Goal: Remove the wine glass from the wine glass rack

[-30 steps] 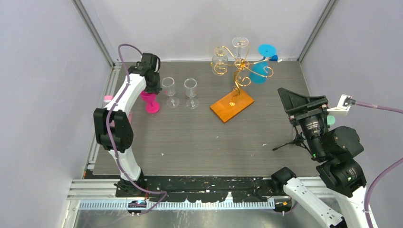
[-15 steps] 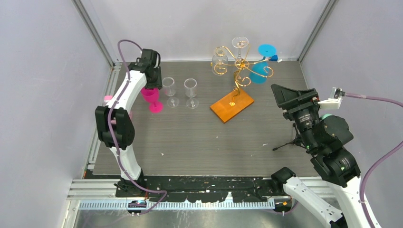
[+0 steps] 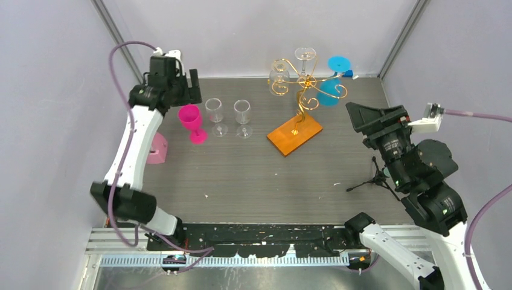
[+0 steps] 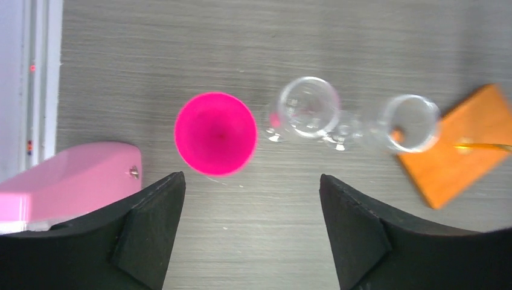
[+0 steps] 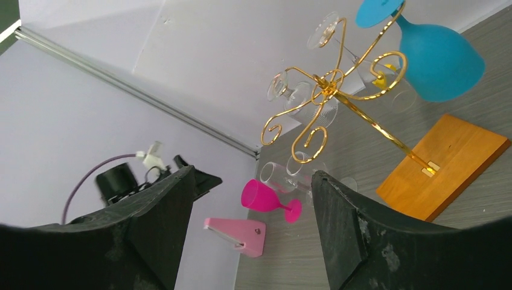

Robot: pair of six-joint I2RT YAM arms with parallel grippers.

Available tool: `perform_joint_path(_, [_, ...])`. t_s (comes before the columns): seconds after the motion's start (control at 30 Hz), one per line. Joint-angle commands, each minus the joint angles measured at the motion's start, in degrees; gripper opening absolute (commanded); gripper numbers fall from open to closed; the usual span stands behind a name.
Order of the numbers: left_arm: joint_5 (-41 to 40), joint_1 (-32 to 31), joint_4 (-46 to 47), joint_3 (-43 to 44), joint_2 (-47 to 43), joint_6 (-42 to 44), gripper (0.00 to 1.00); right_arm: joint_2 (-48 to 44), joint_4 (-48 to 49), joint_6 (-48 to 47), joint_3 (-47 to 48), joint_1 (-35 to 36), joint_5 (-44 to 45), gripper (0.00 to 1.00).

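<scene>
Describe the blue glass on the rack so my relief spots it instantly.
Find the gold wire rack on its orange base, far side of the table. The blue wine glass hangs upside down on its right side; the rack's other glasses are clear.

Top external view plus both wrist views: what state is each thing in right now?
wine glass rack: upright
blue wine glass: hanging upside down on the rack
hanging clear glasses: upside down on the rack
pink wine glass: standing upright, ungripped
standing clear glasses: upright
left gripper: open, empty, above the pink glass
right gripper: open, empty
</scene>
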Motion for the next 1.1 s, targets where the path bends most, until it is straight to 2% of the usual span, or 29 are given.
perform_joint_path(0.0, [10.73,0.29,4.15,-6.30,-11.96,0.50,0.91,8.77,-4.61,-5.39,8.74,-0.17,-3.13,0.76])
perform_joint_path(0.07, [15.37,0.33,7.08,-10.75,-16.39,1.16,0.97,13.11,-7.15,-7.31,13.12,-0.15,-4.24,0.76])
perform_joint_path(0.17, [19.55,0.33,11.60,-17.19,-21.96,2.66,1.00,18.96,-10.02,-10.67,19.20,-0.10,-2.50,0.76])
perform_joint_path(0.33, [23.81,0.30,18.06,-25.80,-29.62,3.25,1.00,31.02,-15.26,-17.46,31.43,-0.95,9.39,0.77])
perform_joint_path(0.37, [25.05,0.26,19.56,-27.35,-30.76,3.17,1.00,34.22,-15.56,-18.87,32.71,-1.60,10.07,0.80])
perform_joint_path(0.43, [26.53,0.18,21.40,-29.35,-32.04,3.21,1.00,38.54,-15.97,-19.83,36.07,-5.05,8.81,0.84])
perform_joint_path(0.6, [28.88,0.24,22.57,-31.83,-32.41,2.13,1.00,47.44,-16.11,-19.14,41.33,-17.44,-0.62,0.86])
perform_joint_path(0.77, [29.38,-0.03,24.53,-34.41,-31.81,2.02,1.00,53.92,-15.45,-17.61,44.19,-23.78,-6.05,0.86])
perform_joint_path(0.97, [29.24,-0.19,24.10,-34.41,-30.74,2.06,1.00,58.06,-13.05,-14.30,45.05,-25.76,-8.78,0.85])
perform_joint_path(1.07, [28.84,-0.41,23.99,-34.67,-30.80,2.15,1.00,59.81,-12.57,-12.42,45.15,-25.85,-9.69,0.77])
